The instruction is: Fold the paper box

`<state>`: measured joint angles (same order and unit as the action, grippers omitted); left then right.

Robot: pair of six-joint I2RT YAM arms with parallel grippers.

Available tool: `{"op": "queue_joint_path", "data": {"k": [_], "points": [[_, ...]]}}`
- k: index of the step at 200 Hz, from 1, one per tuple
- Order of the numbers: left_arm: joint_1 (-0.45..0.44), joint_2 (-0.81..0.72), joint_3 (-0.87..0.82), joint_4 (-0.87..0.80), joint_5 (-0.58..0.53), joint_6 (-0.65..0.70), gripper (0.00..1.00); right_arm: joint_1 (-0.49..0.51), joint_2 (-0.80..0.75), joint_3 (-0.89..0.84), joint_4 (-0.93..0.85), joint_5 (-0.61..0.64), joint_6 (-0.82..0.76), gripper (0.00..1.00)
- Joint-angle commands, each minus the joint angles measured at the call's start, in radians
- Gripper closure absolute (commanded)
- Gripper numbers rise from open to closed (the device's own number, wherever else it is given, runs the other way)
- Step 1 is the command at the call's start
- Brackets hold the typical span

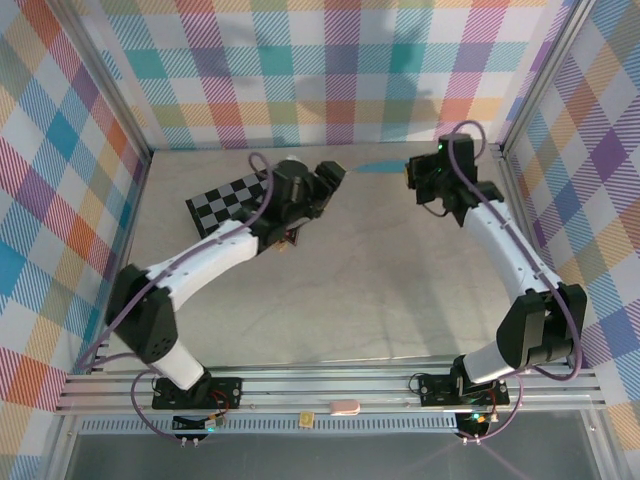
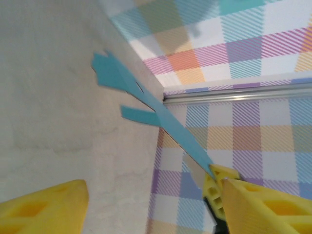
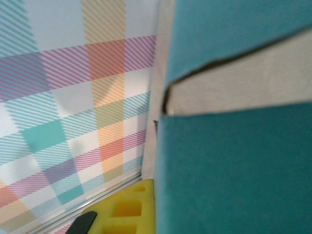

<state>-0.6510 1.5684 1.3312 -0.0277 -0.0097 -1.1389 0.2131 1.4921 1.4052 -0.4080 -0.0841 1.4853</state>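
Note:
The paper box (image 1: 375, 166) is a flat teal-blue blank held off the table near the back wall, between the two grippers. My right gripper (image 1: 412, 172) is shut on its right end. In the right wrist view the teal sheet (image 3: 234, 165) covers most of the frame, a white inner face (image 3: 243, 87) shows at a flap, and one yellow finger (image 3: 126, 209) sits beside it. In the left wrist view the blank (image 2: 146, 105) runs edge-on, its notched flaps at the far end. The left gripper (image 2: 151, 200) is open with nothing between its fingers, just left of the blank (image 1: 330, 178).
A black-and-grey checkered board (image 1: 225, 200) lies at the back left, partly under the left arm. Plaid walls (image 1: 330, 70) close in the back and both sides. The tan tabletop (image 1: 350, 290) stretches toward the near rail.

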Motion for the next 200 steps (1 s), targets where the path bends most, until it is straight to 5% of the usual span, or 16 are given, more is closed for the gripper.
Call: {"op": "queue_joint_path", "data": {"k": [1,30,85,138,200], "points": [[0.021,-0.065,0.046,-0.238,0.002,0.372,0.38,-0.026,0.033,0.172,-0.243,-0.115,-0.089,1.00],[0.021,-0.087,0.062,-0.340,0.001,0.720,0.46,-0.040,0.068,0.332,-0.437,-0.149,-0.128,1.00],[0.010,-0.108,-0.101,-0.003,-0.025,1.208,0.36,-0.057,0.080,0.428,-0.561,-0.271,-0.123,1.00],[0.010,-0.030,-0.166,0.281,0.057,1.314,0.33,-0.082,0.063,0.439,-0.620,-0.343,-0.127,1.00],[0.009,0.068,-0.121,0.337,0.136,1.344,0.37,-0.122,0.054,0.434,-0.639,-0.397,-0.131,1.00]]}}
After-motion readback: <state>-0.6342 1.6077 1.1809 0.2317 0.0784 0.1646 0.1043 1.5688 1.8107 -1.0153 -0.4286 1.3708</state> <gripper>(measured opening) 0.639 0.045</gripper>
